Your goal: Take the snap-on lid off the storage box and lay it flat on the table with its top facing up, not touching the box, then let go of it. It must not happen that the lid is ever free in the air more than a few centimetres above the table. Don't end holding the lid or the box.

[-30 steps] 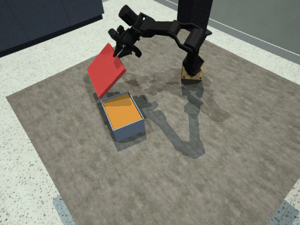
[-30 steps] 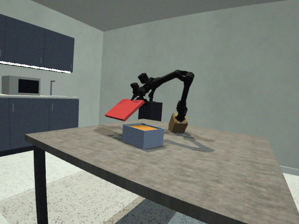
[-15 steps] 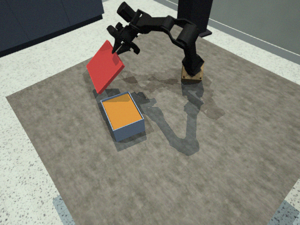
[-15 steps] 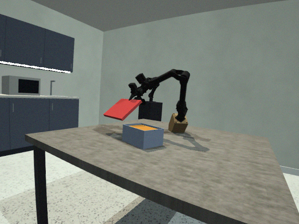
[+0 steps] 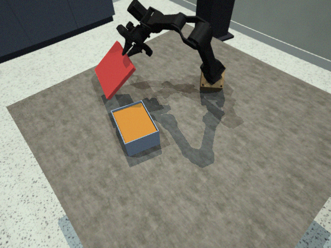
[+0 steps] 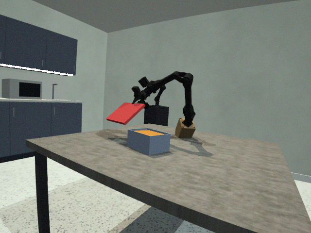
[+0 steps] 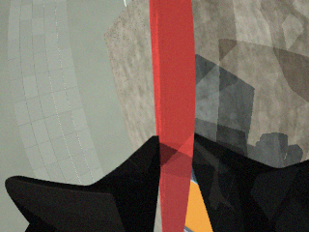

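My gripper (image 5: 129, 52) (image 6: 137, 102) (image 7: 174, 141) is shut on the edge of the red lid (image 5: 113, 69) (image 6: 124, 113) (image 7: 172, 77). The lid hangs tilted in the air, clear of the box, sloping down away from the fingers. In the wrist view it shows edge-on between the two black fingers. The blue storage box (image 5: 144, 140) (image 6: 148, 144) stands open on the table (image 5: 213, 186) (image 6: 213, 170), its orange inside (image 5: 133, 122) (image 6: 148, 132) showing. A corner of the box shows in the wrist view (image 7: 197, 216). The lid is above and beyond the box's far end.
The arm's tan base block (image 5: 212, 80) (image 6: 184, 128) stands on the table to the right of the box. A dark cabinet (image 6: 156, 114) stands behind the table. The table's left edge (image 5: 16, 117) lies beyond the lid.
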